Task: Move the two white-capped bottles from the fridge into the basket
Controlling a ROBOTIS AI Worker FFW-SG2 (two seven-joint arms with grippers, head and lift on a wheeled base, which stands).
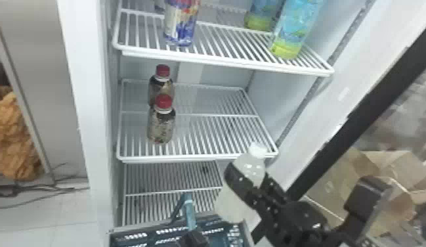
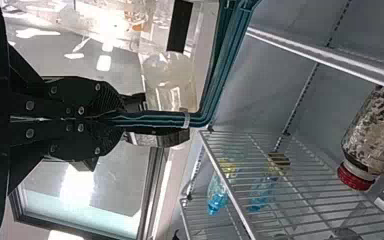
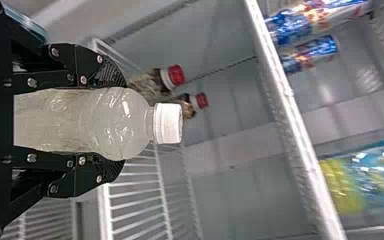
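The right gripper (image 1: pixel 248 176) is shut on a white-capped bottle (image 1: pixel 230 206), tilted in front of the fridge's right side beside the basket. In the right wrist view the right gripper (image 3: pixel 116 124) has its fingers on both sides of that white-capped bottle (image 3: pixel 125 122), its cap beyond them. The left gripper (image 1: pixel 192 239) is low at the teal basket (image 1: pixel 176 231). Seen from the left wrist, the left gripper (image 2: pixel 114 119) is shut on the basket's teal handle (image 2: pixel 150 120), and a pale bottle (image 2: pixel 167 75) shows behind it. The basket's inside is mostly hidden.
Two red-capped bottles (image 1: pixel 161 126) stand on the left of the middle fridge shelf (image 1: pixel 202 158). Above, a blue-and-white bottle (image 1: pixel 181 24) and blue-green bottles (image 1: pixel 292 31) stand on the upper shelf. The open door's dark edge (image 1: pixel 356 111) slants along the right.
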